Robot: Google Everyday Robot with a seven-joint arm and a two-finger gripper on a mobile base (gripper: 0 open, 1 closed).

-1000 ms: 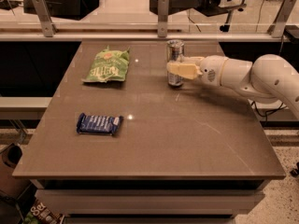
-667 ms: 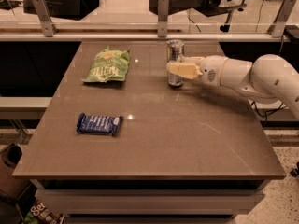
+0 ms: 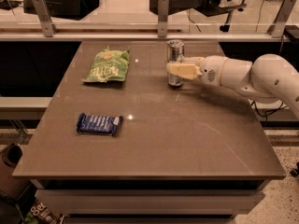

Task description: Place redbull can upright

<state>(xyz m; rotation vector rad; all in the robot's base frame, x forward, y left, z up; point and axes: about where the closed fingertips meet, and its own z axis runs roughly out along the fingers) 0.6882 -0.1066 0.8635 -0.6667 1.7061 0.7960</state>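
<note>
The redbull can [image 3: 175,55], slim and silver, stands upright on the table's far middle part. My gripper [image 3: 179,70] reaches in from the right on a white arm [image 3: 243,73]. Its cream fingers [image 3: 183,71] are closed around the can's middle, with the near finger across the can's front. The can's base appears to rest on the table top [image 3: 187,139].
A green chip bag [image 3: 108,65] lies flat at the far left of the table. A blue wrapped bar [image 3: 99,123] lies at the near left. A rail with metal posts [image 3: 162,13] runs behind the table's far edge.
</note>
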